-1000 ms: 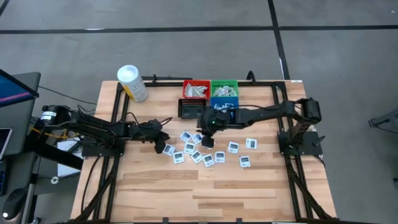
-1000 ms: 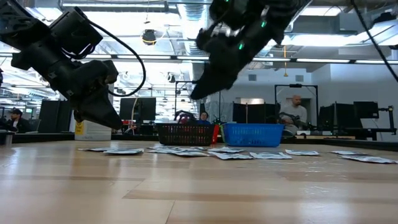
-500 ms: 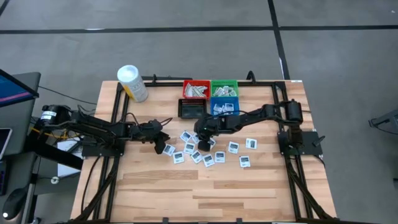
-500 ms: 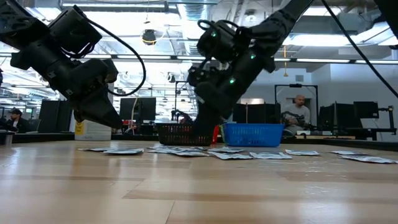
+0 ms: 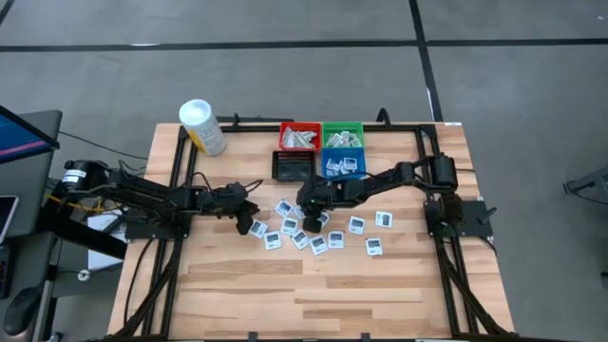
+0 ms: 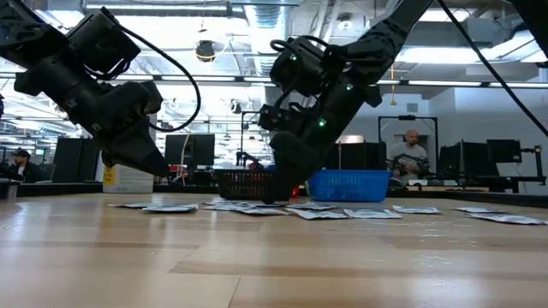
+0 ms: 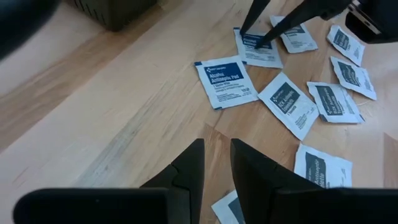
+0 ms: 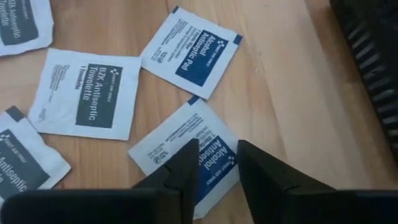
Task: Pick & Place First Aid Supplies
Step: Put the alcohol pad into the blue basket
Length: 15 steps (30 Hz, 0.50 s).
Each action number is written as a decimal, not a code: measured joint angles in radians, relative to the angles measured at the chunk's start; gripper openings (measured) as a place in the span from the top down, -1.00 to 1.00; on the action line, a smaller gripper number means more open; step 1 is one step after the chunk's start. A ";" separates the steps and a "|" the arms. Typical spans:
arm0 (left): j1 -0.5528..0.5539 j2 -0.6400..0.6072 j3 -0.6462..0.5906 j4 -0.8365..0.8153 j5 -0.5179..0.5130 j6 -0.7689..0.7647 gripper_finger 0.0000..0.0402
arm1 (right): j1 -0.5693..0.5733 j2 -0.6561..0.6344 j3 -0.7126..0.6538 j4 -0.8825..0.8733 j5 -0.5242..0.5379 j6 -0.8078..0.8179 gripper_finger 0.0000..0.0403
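A: Where are the first aid packets (image 5: 313,228) seen, and how are they turned?

B: They are scattered flat on the wooden table (image 5: 313,285), in a loose band near the middle, just on the near side of the bins. No common direction is kept. In the right wrist view, one blue-printed alcohol pad (image 8: 190,52) is laid on a diagonal, with its print running along that slant. An antiseptic towelette (image 8: 87,93) beside it is set nearly square to the boards. A third packet (image 8: 186,152) is tilted under the fingertips.

A: And the right gripper (image 5: 309,211)?

B: It is lowered over the centre of the scatter. Its fingers (image 8: 180,168) are held narrowly apart, straddling that third packet, and nothing is seen lifted.

A: The left gripper (image 5: 249,213)?

B: It is poised at the left end of the band, above the table. A slim gap is shown between its fingers (image 7: 189,171), and nothing is gripped.

A: The bins?

B: The red bin (image 5: 299,138) and green bin (image 5: 343,136) are shown with packets inside. The black bin (image 5: 292,165) and blue bin (image 5: 342,163) are set just in front of them.
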 joint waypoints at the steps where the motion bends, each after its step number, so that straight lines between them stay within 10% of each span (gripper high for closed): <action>1: 0.000 0.000 0.000 0.000 -0.003 0.000 0.61 | 0.000 0.000 0.000 0.000 0.001 0.000 0.50; 15: 0.000 0.000 -0.037 0.011 -0.008 -0.042 0.61 | 0.049 0.124 0.011 0.039 0.031 0.193 0.11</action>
